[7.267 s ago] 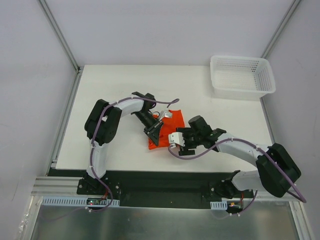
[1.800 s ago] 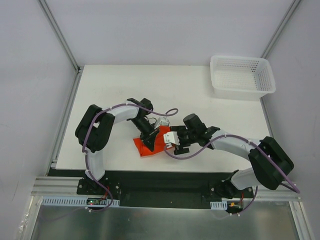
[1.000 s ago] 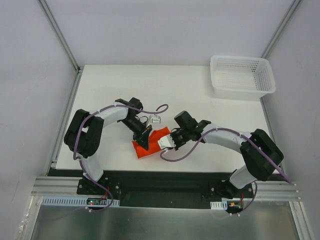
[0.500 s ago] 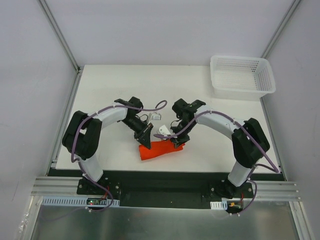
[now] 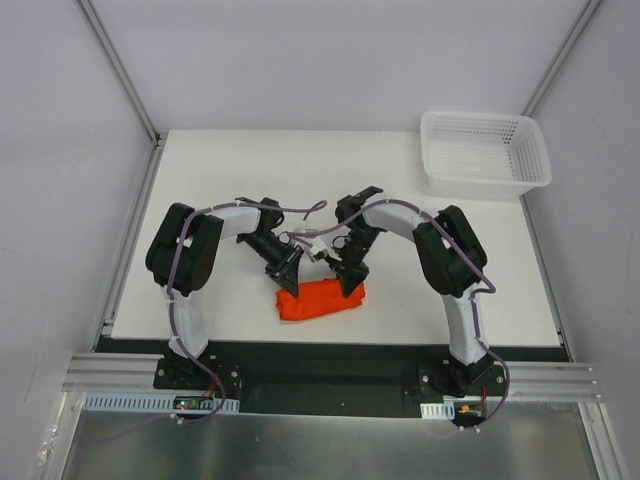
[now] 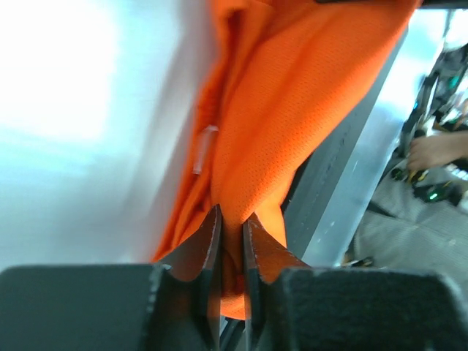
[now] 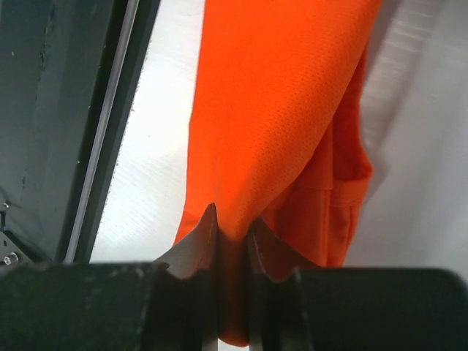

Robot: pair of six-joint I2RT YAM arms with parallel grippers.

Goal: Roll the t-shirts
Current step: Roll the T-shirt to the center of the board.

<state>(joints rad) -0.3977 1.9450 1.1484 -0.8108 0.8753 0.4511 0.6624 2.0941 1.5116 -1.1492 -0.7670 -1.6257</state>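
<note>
White table [image 5: 230, 180], near edge: the rolled bright orange-red thin-fabric t-shirt [image 5: 322, 301] runs left-right. My left end effector [image 6: 230, 219] and right end effector [image 7: 232, 216] each pinch one end tight, equally near.

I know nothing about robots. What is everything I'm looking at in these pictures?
t-shirt: one, bright orange-red, bunched into a roll near the table's front edge.
basket: one, white mesh, at the table's far right corner.
table: one, white, under everything.
left gripper: one, black, pinched shut on the t-shirt's left part.
right gripper: one, black, pinched shut on the t-shirt's right part.
</note>
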